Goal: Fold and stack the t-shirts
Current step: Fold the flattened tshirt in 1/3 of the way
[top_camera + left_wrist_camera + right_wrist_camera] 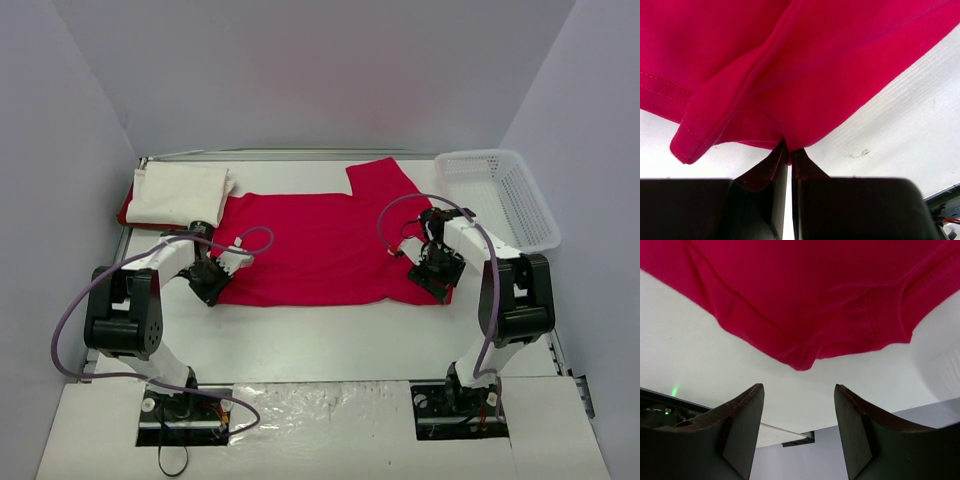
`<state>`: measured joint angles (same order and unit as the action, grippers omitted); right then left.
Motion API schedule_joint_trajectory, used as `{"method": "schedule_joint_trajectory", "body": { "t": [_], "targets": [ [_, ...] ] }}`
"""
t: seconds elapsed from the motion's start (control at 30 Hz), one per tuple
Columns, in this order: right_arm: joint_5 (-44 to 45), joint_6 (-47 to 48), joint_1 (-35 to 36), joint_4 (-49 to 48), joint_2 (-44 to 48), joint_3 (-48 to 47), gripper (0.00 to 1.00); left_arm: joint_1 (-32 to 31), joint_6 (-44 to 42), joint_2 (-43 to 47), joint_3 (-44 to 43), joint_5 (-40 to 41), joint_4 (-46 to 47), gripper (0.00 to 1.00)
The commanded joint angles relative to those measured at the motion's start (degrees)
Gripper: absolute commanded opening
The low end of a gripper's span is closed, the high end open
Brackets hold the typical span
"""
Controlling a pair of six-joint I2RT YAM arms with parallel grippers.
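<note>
Left pincer (789, 151) nips red t-shirt (320, 250) corner; right pincer (799, 390) spread, nearby.

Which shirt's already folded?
The white t-shirt at the far-left corner: it's a compact folded rectangle, while the red t-shirt in the middle lies spread out flat.

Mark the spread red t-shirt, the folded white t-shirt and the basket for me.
red t-shirt (320, 250), top external view, middle of its body.
white t-shirt (180, 195), top external view, centre of the folded cloth.
basket (480, 154), top external view, far rim.
</note>
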<state>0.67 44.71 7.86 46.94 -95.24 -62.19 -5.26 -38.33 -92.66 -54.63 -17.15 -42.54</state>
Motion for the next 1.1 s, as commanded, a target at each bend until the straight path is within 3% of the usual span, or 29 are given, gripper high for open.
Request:
{"method": "schedule_joint_trajectory", "body": {
  "t": [0.0, 0.33, 0.43, 0.53, 0.57, 0.9, 1.07],
  "targets": [
    [0.2, 0.8, -0.9, 0.7, -2.8, 0.5, 0.54, -0.6, 0.7, 1.2, 0.7, -2.5, 0.2, 0.02],
    [-3.7, 1.5, -2.1, -0.4, -6.2, 1.2, 0.5, -0.5, 0.9, 0.9, 0.3, -3.3, -0.2, 0.02],
    [-4.7, 1.7, -2.2, -0.3, -6.1, 1.9, 0.38, -0.5, 1.1, 0.8, 0.0, -3.9, -0.4, 0.02],
    [-5.0, 2.0, -2.7, -0.4, -5.9, 3.0, 0.14, -0.4, 1.2, 1.0, -0.2, -4.8, -0.7, 0.02],
    [-5.1, 2.2, -2.9, -0.4, -5.6, 3.2, 0.0, -0.4, 1.2, 1.0, -0.3, -4.9, -0.8, 0.02],
    [-4.3, 2.7, -6.3, 0.5, -0.3, 3.7, 0.0, 0.6, 0.3, 3.1, -2.1, -4.8, -3.6, 0.02],
    [-5.7, 4.1, -7.6, 4.7, 2.4, -1.2, 0.0, 0.8, -0.2, 6.3, -4.0, -3.8, -6.7, 0.02]
  ]
}}
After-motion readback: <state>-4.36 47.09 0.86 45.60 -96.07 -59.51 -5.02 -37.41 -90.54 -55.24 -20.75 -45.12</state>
